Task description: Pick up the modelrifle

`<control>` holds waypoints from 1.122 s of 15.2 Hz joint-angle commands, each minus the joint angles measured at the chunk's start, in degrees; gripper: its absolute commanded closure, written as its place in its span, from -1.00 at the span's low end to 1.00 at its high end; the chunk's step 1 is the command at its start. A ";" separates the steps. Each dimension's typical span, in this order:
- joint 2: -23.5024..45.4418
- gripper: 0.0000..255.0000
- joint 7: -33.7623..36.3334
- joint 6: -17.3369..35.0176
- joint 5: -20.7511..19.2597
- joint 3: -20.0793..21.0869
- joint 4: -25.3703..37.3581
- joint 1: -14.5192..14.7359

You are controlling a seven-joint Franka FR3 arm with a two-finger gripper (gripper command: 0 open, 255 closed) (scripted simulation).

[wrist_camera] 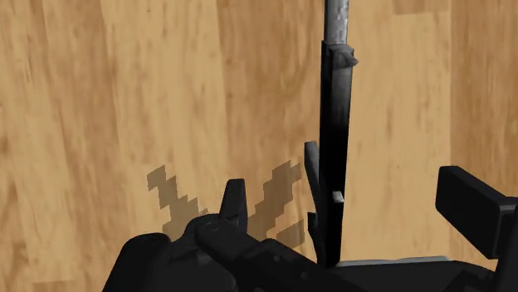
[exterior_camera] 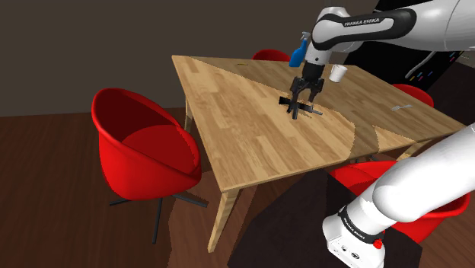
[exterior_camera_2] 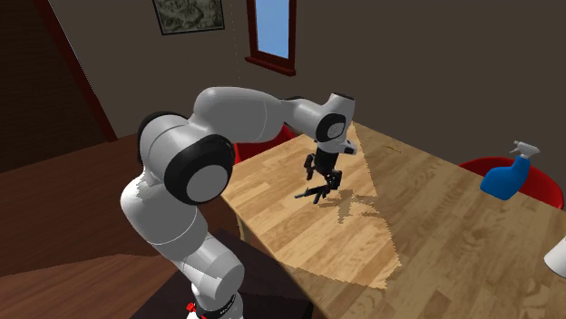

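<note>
Gripper poised over the model rifle, hand released, nothing held.

The model rifle lies flat on the wooden table, well in from the edges and directly beneath the hand. In the wrist view its long axis runs straight away from me, up between the two fingers, which stand wide apart on either side. I see neither one pressing on it. So the closing line crosses the rifle's narrow width, which is what I want, and I judge that no wrist turn is needed. What remains is a short straight drop, then the squeeze. The barrel end looks thin, so I'd close on the thicker body near the hand. From the shoulder view the fingertips look close above the table.
</note>
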 commanded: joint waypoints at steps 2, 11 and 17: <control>0.54 -1.00 -0.11 2.04 0.07 -0.07 -1.49 -0.02; 0.57 1.00 -0.07 2.06 0.09 -0.04 -1.49 0.00; -0.18 1.00 0.05 -1.05 -0.03 0.03 0.89 0.01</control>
